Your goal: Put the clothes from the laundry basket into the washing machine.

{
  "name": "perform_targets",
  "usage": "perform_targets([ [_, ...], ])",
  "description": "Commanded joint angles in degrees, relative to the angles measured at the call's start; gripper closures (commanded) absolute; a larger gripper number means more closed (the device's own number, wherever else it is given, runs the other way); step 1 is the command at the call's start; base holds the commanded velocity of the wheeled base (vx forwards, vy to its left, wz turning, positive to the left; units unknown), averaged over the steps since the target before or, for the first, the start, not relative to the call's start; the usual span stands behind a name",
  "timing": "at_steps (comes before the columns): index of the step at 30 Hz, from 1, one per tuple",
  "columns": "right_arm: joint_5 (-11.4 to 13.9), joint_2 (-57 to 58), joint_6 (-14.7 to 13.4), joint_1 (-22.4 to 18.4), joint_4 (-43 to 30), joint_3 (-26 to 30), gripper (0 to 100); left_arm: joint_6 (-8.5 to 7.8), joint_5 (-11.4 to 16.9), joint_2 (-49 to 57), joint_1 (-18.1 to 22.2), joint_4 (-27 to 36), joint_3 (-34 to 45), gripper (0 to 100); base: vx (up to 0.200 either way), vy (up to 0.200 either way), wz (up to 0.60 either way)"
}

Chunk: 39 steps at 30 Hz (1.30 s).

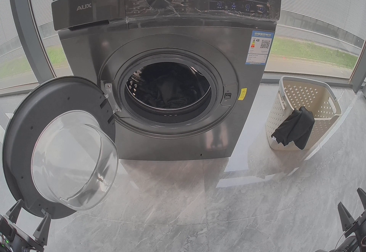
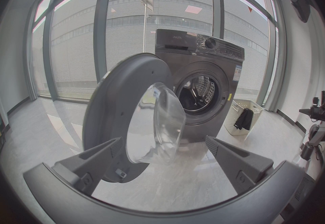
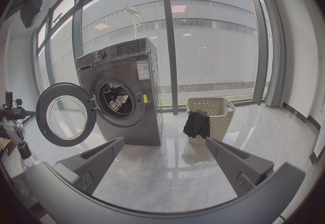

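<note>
I noted, on the washing machine [image 1: 164,146]: brand lettering [image 1: 84,7] at top left; small blue lit icons [image 1: 239,6] on the control panel; a blue-and-white label [image 1: 259,47] with a code square at upper right; and a yellow sticker [image 1: 242,94] beside the door ring [image 1: 225,73]. Fine print was illegible.

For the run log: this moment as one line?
washing machine door open | dark cloth in drum | black garment draped over laundry basket rim | left gripper open, empty | right gripper open, empty
</note>
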State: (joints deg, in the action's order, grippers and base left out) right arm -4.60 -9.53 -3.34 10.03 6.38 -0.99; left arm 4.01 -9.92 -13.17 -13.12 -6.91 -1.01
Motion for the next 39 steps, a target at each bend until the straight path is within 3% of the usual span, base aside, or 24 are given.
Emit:
perform_targets([
  [1, 0.55, 4.52, 1.67, -2.03, -2.07, 0.99, 0, -0.14, 1.49, 8.07, 5.73, 2.43, 1.01, 0, 0.0, 0.0, 0.0],
  [4, 0.55, 4.44, 2.02, -3.18, -2.07, 0.99, 0, -0.32, 0.96, 8.16, 8.37, 2.43, 1.01, 0, 0.0, 0.0, 0.0],
  [5, 0.2, 4.44, 2.2, -4.41, -1.81, 0.99, 0, -0.76, 1.84, 9.47, 12.06, 2.52, 1.01, 0, 0.0, 0.0, 0.0],
  [6, 0.2, 4.44, 2.2, -4.41, -1.81, 0.99, 0, -0.76, 1.84, 9.47, 12.06, 2.52, 1.01, 0, 0.0, 0.0, 0.0],
  [7, 1.17, 6.19, 3.08, -8.1, -2.24, 0.99, 0, -1.99, 5.26, 12.29, 14.17, 2.52, 1.01, 0, 0.0, 0.0, 0.0],
  [8, 2.84, 8.65, 3.6, -10.12, -2.6, 0.99, 0, -2.43, 7.02, 13.17, 13.64, 2.52, 1.01, 0, 0.0, 0.0, 0.0],
  [10, 6.53, 9.53, 3.87, -10.38, -2.51, 0.99, 0, -2.87, 8.87, 13.17, 13.12, 2.69, 1.01, 0, 0.0, 0.0, 0.0],
  [12, 6.0, 9.45, 3.96, -10.12, -2.51, 0.99, 0, -2.87, 9.04, 13.17, 13.03, 2.96, 0.92, 0, 0.0, 0.0, 0.0],
  [14, 2.49, 9.53, 4.13, -9.94, -3.48, 0.72, 0, -3.57, 9.22, 13.17, 12.94, 6.21, 0.92, 0, 0.0, 0.0, 0.0],
  [18, -0.33, 9.53, 2.72, -10.03, -5.41, 0.11, 0, -4.8, 9.57, 13.17, 13.03, 7.0, 0.92, 0, 0.0, 0.0, 0.0],
  [20, 0.99, 9.53, 1.06, -10.03, -5.85, 0.46, 0, -4.71, 9.66, 13.17, 13.03, 6.74, 0.92, 0, 0.0, 0.0, 0.0],
  [22, 5.21, 9.53, 1.58, -9.77, -5.94, 0.99, 0, -4.63, 9.66, 13.17, 12.94, 6.74, 1.01, 0, 0.0, 0.0, 0.0],
  [28, 4.24, 9.53, 1.67, -9.86, -5.85, 0.99, 0, -3.83, 9.57, 13.17, 12.94, 6.74, 0.92, 0, 0.0, 0.0, 0.0],
  [39, 4.33, 9.53, 1.93, -9.86, -5.94, 0.99, 0, -4.54, 9.22, 13.17, 12.94, 6.82, 0.92, 0, 0.0, -0.2, 0.0],
])
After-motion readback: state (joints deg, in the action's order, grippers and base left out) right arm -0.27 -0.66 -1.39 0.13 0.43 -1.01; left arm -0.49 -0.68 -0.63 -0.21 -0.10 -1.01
